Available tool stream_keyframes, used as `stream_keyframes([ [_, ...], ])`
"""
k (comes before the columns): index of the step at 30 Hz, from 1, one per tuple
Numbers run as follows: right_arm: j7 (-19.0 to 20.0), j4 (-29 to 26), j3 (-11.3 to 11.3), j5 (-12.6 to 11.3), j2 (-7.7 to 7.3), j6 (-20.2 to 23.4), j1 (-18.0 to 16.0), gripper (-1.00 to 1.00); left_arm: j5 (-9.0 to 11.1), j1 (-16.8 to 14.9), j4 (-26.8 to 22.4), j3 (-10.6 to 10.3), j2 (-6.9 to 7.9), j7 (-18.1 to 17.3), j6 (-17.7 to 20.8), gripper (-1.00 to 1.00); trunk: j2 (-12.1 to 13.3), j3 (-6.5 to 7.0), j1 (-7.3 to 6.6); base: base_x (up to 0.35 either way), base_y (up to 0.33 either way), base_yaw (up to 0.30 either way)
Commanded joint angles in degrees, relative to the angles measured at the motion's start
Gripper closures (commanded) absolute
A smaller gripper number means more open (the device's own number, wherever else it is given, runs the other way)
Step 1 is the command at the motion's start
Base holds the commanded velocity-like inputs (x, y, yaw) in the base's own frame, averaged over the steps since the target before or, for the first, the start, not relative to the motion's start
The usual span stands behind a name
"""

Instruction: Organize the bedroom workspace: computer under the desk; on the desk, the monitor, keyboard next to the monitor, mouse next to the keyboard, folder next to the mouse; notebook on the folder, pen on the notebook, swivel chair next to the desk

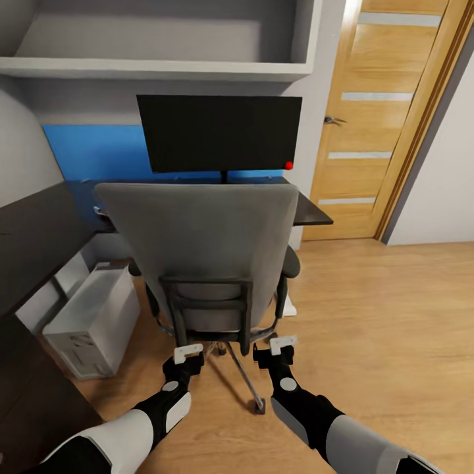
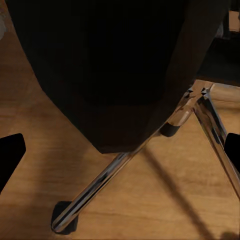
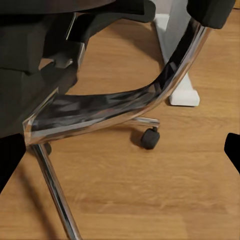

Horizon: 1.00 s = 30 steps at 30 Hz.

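The grey swivel chair [image 1: 197, 243] stands with its back to me, drawn up to the dark desk [image 1: 315, 214]. Its backrest hides the seat, so the folder is hidden. A black monitor [image 1: 220, 131] stands on the desk behind the chair. The white computer tower [image 1: 92, 316] lies on the floor under the desk's left part. My left gripper [image 1: 188, 356] and right gripper [image 1: 283, 345] hang low behind the chair, just above its chrome base [image 2: 110, 175], both open and empty. The keyboard, mouse, notebook and pen are hidden.
A wooden door [image 1: 375, 118] is at the right, with open wood floor [image 1: 395, 329] before it. A dark cabinet [image 1: 33, 250] runs along the left. A grey shelf [image 1: 158, 66] hangs above the monitor. A chair caster [image 3: 150, 138] and the white desk leg [image 3: 182, 92] sit near my right gripper.
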Motion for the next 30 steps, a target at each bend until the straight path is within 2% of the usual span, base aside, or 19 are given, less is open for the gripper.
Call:
stream_keyframes([
  [1, -0.31, 0.05, 0.47, -0.60, -0.03, -0.35, -0.08, -1.00, 0.02, -0.07, -0.04, -1.54, -0.06, 0.32, -0.03, -1.00, -0.02, -0.04, 0.02, 0.324, 0.000, 0.000],
  [9, -0.31, 1.91, 0.50, -0.46, 0.74, -0.43, -0.08, -1.00, 0.02, -0.07, -0.04, -1.54, -0.04, 0.47, 0.08, -1.00, -0.02, -0.04, 0.02, 0.291, 0.000, 0.000],
  [17, -0.31, 2.04, 0.47, -0.35, 0.94, -0.44, -0.08, -1.00, 0.03, -0.07, -0.04, -1.54, -0.03, 0.48, 0.35, -1.00, -0.02, -0.04, 0.02, 0.180, 0.000, 0.000],
  [21, -0.31, 2.04, 0.47, -0.36, 0.94, -0.44, -0.08, -1.00, 0.07, -0.07, -0.04, -1.54, 0.03, 0.42, 0.61, -1.00, -0.02, -0.04, 0.02, -0.136, -0.022, 0.000],
  [30, -0.31, 2.02, 0.47, -0.41, 0.94, -0.44, -0.08, -1.00, 0.04, -0.07, -0.04, -1.54, -0.02, 0.41, 0.67, -1.00, -0.02, -0.04, 0.02, -0.316, -0.064, 0.000],
])
